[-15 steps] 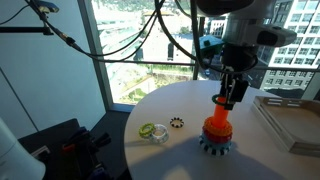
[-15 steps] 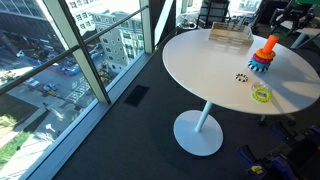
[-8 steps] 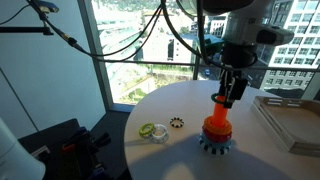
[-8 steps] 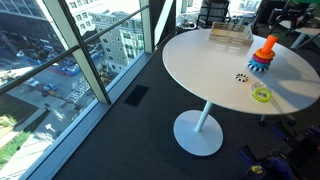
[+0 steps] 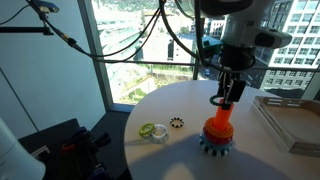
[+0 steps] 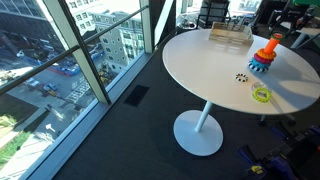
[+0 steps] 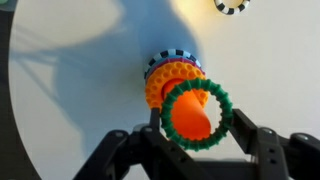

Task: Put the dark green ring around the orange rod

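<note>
My gripper (image 7: 197,126) is shut on the dark green ring (image 7: 166,104), a toothed ring held by its outer edge between the two fingers. The orange rod (image 7: 192,118) shows through the ring's hole, with its collar and blue-grey toothed base (image 7: 170,60) beyond. In an exterior view the gripper (image 5: 223,99) hangs just above the top of the rod (image 5: 218,125), which stands slightly tilted on the white round table (image 5: 170,150). The rod also shows in an exterior view (image 6: 267,47). I cannot tell whether the ring touches the rod.
A yellow-green ring (image 5: 148,130) and a small blackish toothed ring (image 5: 177,123) lie on the table to the side of the rod; the toothed ring also shows in the wrist view (image 7: 232,5). A beige flat tray (image 5: 291,122) lies near the table's edge. Large windows stand behind.
The gripper with the ring has shifted slightly sideways to stand more squarely above the rod's top. The orange rod has tipped slightly. Nothing else has moved.
</note>
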Motion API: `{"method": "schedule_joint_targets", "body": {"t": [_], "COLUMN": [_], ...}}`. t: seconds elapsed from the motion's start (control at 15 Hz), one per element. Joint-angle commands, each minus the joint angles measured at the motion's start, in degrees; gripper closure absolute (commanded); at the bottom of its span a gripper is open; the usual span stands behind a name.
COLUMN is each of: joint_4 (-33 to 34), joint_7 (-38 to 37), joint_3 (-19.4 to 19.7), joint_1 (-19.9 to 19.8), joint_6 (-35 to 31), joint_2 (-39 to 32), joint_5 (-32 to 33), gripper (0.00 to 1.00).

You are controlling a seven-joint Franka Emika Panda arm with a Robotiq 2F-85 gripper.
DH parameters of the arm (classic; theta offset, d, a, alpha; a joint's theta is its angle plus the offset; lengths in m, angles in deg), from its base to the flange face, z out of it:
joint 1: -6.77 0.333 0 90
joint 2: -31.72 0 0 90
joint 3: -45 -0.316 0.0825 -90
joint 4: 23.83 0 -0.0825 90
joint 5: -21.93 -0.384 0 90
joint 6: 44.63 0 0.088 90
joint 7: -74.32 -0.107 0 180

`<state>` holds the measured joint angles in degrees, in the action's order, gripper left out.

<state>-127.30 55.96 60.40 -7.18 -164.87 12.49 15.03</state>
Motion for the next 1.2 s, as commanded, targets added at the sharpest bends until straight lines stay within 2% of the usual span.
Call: {"method": "schedule_joint_targets", "body": {"t": [0.0, 1.13], "joint_4": [-0.7, -0.3], "joint_7": [-1.0, -0.6], "joint_3": [0.2, 1.3], "joint_1": [0.1, -1.0], "joint_6": [0.4, 0.3], "joint_2": [0.8, 1.3], "joint_5": [1.1, 0.4], "gripper": [0.55, 0.55]}}
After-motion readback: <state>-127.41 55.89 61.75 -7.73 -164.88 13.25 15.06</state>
